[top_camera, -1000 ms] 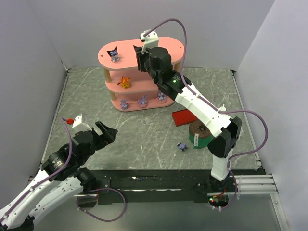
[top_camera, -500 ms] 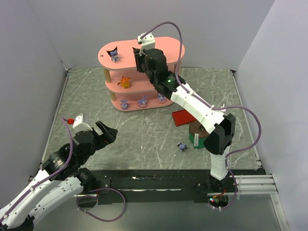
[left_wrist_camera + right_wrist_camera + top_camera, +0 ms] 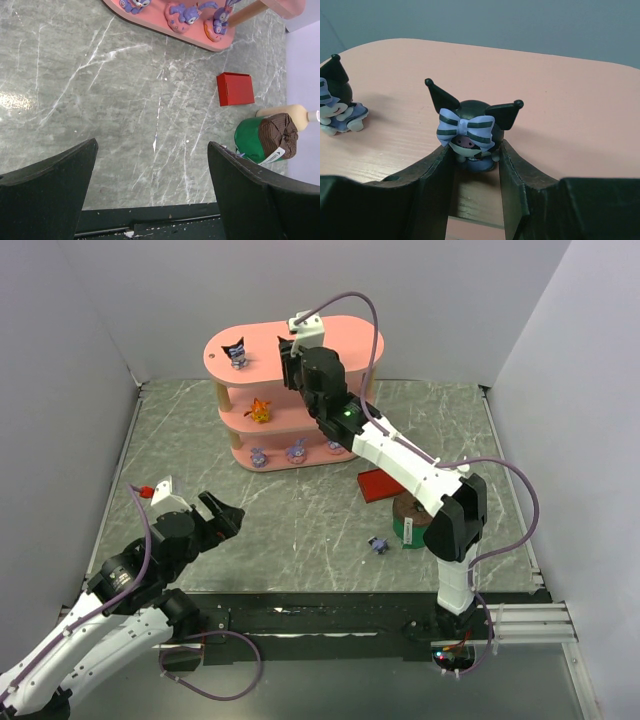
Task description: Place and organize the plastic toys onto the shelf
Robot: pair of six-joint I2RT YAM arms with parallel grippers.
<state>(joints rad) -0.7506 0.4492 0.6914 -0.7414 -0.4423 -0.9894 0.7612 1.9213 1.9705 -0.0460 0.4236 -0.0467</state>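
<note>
The pink shelf (image 3: pixel 345 335) stands at the back of the table. My right gripper (image 3: pixel 289 350) reaches over its top board (image 3: pixel 570 100), shut on a dark figurine with pointed ears and a striped bow (image 3: pixel 470 125). Whether the figurine's feet touch the board I cannot tell. A second dark figurine (image 3: pixel 237 350) stands at the top board's left end. An orange toy (image 3: pixel 261 410) sits on the middle tier and three lilac toys (image 3: pixel 296 451) on the bottom tier. One small toy (image 3: pixel 379 544) lies on the table. My left gripper (image 3: pixel 225 515) hangs open over the near left.
A flat red box (image 3: pixel 380 483) lies right of the shelf, partly under my right arm. A green cylinder with a brown top (image 3: pixel 412 525) stands just nearer, beside the loose toy. Grey walls close in the table on three sides.
My right gripper has shifted slightly left over the top board with the dark figurine in it. The left arm has not moved.
</note>
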